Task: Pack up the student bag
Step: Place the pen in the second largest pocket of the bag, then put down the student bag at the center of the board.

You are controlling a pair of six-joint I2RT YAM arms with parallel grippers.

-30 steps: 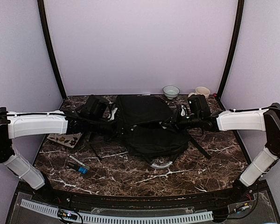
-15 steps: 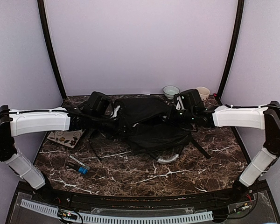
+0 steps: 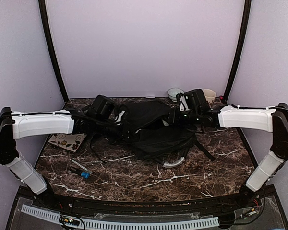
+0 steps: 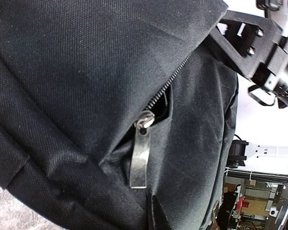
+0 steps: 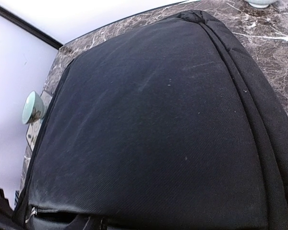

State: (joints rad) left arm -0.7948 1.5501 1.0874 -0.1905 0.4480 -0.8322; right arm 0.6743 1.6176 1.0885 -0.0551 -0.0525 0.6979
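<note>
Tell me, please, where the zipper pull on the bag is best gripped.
Probably the flat metal tab of the zipper pull, near its free lower end. It hangs from the slider flat against the bag, so come straight at the fabric and pinch its two long edges.

A robotics lab booth: plain lilac wall panels point(image 3: 144, 48) and black corner poles point(image 3: 52, 52) box in a dark marble-patterned counter point(image 3: 134, 177). Two white-and-black robot arms point(image 3: 38, 125) stand at its near edge, by a white slotted cable duct point(image 3: 120, 223).
</note>
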